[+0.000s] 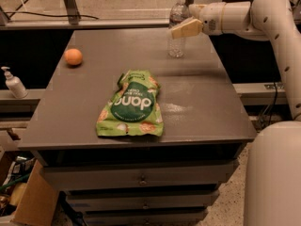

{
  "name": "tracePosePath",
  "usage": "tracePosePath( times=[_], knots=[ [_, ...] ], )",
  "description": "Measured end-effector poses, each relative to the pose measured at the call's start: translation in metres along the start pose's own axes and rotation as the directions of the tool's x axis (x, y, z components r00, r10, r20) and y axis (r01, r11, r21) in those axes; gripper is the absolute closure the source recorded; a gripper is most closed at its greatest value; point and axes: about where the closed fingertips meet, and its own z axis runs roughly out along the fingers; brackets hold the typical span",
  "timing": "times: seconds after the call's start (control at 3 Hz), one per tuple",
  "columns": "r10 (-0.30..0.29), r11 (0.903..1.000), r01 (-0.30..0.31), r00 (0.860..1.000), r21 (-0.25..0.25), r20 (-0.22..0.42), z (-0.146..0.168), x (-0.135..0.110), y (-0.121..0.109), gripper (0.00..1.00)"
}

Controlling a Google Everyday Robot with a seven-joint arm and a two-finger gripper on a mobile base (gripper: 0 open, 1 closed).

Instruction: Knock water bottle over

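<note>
The water bottle [177, 45] is a slim clear plastic bottle standing upright near the far right of the grey table top [202, 102]. My gripper [179, 31] comes in from the right at the end of the white arm [235, 18]. Its tan tip lies across the bottle's middle, at the label's height, and seems to touch it. The bottle's cap and neck show above the gripper and its base below.
A green snack bag [130, 105] lies flat at the table's middle. An orange [73, 56] sits at the left. A white pump-dispenser bottle [13, 83] stands on a ledge off the table's left side. Drawers [141, 178] are below, and the robot's body [275, 173] stands at the front right.
</note>
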Motion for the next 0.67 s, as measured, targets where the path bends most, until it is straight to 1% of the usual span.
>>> tracePosePath(
  times=[0.33, 0.67],
  knots=[
    [-0.03, 0.9956, 0.032, 0.999, -0.088, 0.025, 0.016, -0.013, 0.015, 0.0],
    [-0.06, 0.9785, 0.071, 0.996, -0.194, 0.059, 0.022, -0.028, 0.046, 0.0]
  ],
)
